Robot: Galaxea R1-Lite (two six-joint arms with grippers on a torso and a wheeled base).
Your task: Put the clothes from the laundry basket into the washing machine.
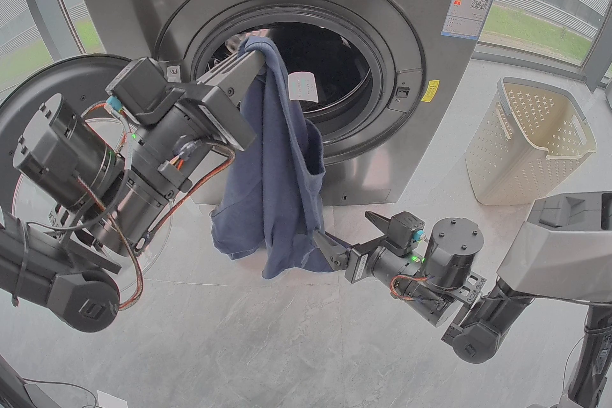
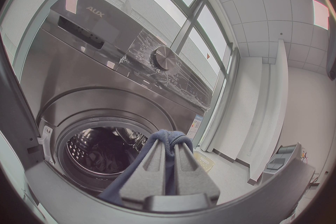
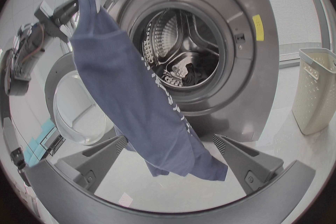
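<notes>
My left gripper (image 1: 255,53) is shut on the top of a dark blue garment (image 1: 280,173), held up in front of the washing machine's round opening (image 1: 306,71). The cloth hangs down in front of the lower rim toward the floor. In the left wrist view the fingers (image 2: 182,165) pinch a bunched blue fold (image 2: 170,137). My right gripper (image 1: 347,237) is open, low beside the garment's bottom hem (image 3: 182,161), the hem hanging between its spread fingers. Dark laundry (image 3: 192,72) lies inside the drum.
The machine's door (image 1: 57,90) stands swung open at the left. A cream perforated laundry basket (image 1: 529,141) sits on the floor to the right of the machine, and looks empty inside. Bare grey floor lies in front.
</notes>
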